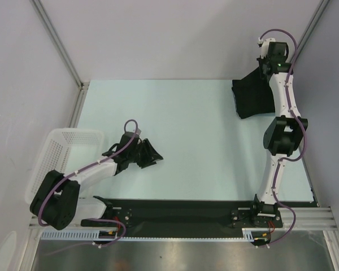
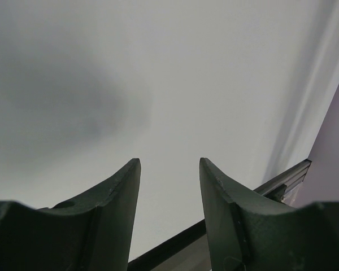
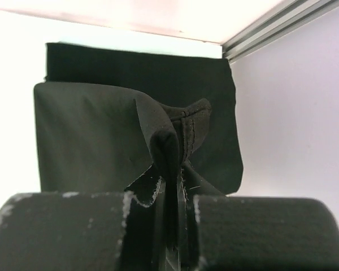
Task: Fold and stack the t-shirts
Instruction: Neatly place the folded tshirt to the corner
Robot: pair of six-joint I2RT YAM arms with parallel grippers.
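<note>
the black soft fabric t-shirt (image 1: 251, 100) lies folded at 1 o'clock on the pale green table (image 1: 186, 118). the right gripper (image 3: 172, 183) is pinched tight on a raised fold of it. the left gripper (image 2: 169, 172) hangs at 8 o'clock, jaws parted and empty, beside the white plastic mesh basket (image 1: 59, 144).

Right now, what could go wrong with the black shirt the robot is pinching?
1. The right gripper is shut on just a thin fold of the shirt, so the cloth might slip out.
2. The left gripper is open, empty and far off, so nothing holds the shirt down; a pull could drag it or undo the fold.
3. The shirt lies near the wall, so it could bunch against it.
</note>
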